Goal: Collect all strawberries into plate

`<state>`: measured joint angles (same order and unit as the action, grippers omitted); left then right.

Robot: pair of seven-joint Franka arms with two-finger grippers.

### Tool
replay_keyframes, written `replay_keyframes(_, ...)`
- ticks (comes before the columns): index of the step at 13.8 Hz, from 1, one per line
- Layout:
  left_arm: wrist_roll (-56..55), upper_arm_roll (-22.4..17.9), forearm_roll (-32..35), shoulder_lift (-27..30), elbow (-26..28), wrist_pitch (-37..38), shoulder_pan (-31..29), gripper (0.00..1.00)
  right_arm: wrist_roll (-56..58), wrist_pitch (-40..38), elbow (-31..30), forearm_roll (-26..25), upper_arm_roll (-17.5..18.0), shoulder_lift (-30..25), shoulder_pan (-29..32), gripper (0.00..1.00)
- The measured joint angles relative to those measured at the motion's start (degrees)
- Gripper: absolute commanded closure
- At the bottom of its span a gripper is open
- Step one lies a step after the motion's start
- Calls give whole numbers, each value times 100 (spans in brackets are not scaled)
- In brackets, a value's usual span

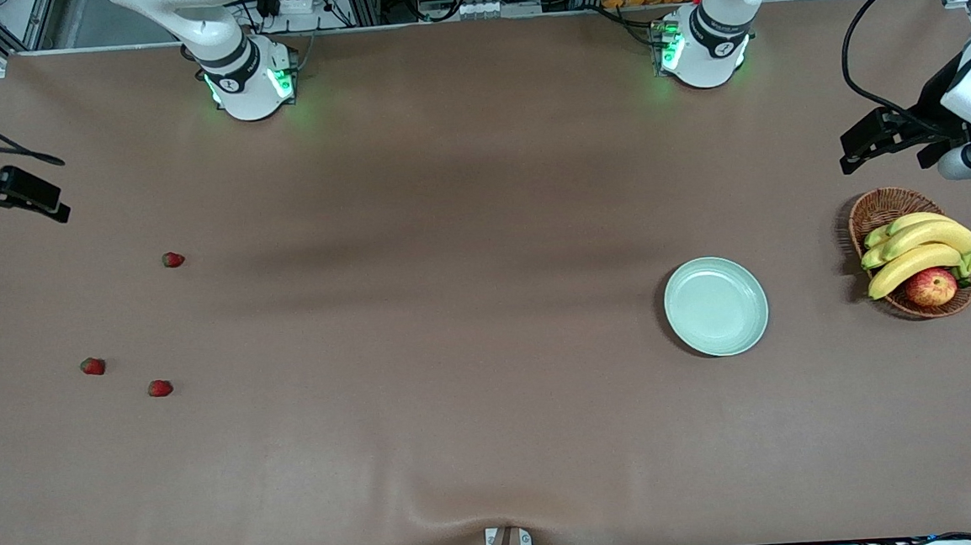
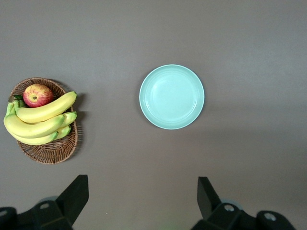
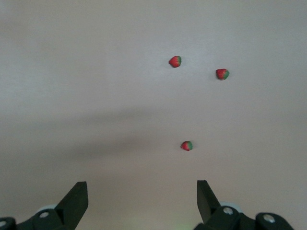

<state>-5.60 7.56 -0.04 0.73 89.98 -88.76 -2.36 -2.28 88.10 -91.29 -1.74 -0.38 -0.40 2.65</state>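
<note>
On the brown worktop (image 1: pixel 462 442), nearest the front camera at the right arm's end, lies one strawberry (image 1: pixel 160 388), with a second strawberry (image 1: pixel 92 366) just a little farther back and closer to that end's edge; the two lie near each other but apart. A third strawberry (image 1: pixel 173 259) lies farther from the camera, well apart from the pair. All three rest on bare worktop with nothing standing around them. Toward the left arm's end sits the pale mint-green plate (image 1: pixel 716 306), holding nothing, and well apart from all three berries. Beside it, closer to the left arm's end of the worktop, a brown wicker basket (image 1: pixel 876 208) holds a bunch of bananas (image 1: pixel 918 248) and a red-yellow apple (image 1: pixel 931 286); basket and plate do not touch. The left end effector (image 1: pixel 881 144) hangs over the worktop's edge at the left arm's end, just above the basket in the front view, its two dark fingers spread wide with nothing between them. The right end effector (image 1: pixel 9 196) hangs over the edge at the right arm's end, fingers likewise spread wide and holding nothing. No readable writing or brand mark shows on the plate, the basket or the fruit.
</note>
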Motion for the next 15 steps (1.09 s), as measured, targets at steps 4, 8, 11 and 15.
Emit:
replay_keyframes(4, 0, -2, 0, -6, 44, 72, -14, 0, 454, 521, -29, -547, -29, 632, 65, 0)
replay_keyframes(8, 0, -2, 0, -7, 54, 79, -17, 0, 1582, 1553, -71, -630, -56, 1475, 821, 0)
replay_keyframes(11, 0, -2, 0, -7, 59, 79, -19, 0, 2631, 2414, -87, -628, -74, 2168, 1411, 0)
replay_keyframes(15, 0, -1, 0, -7, 67, 80, -19, 0, 3732, 3231, -89, -628, -76, 3032, 1676, 0)
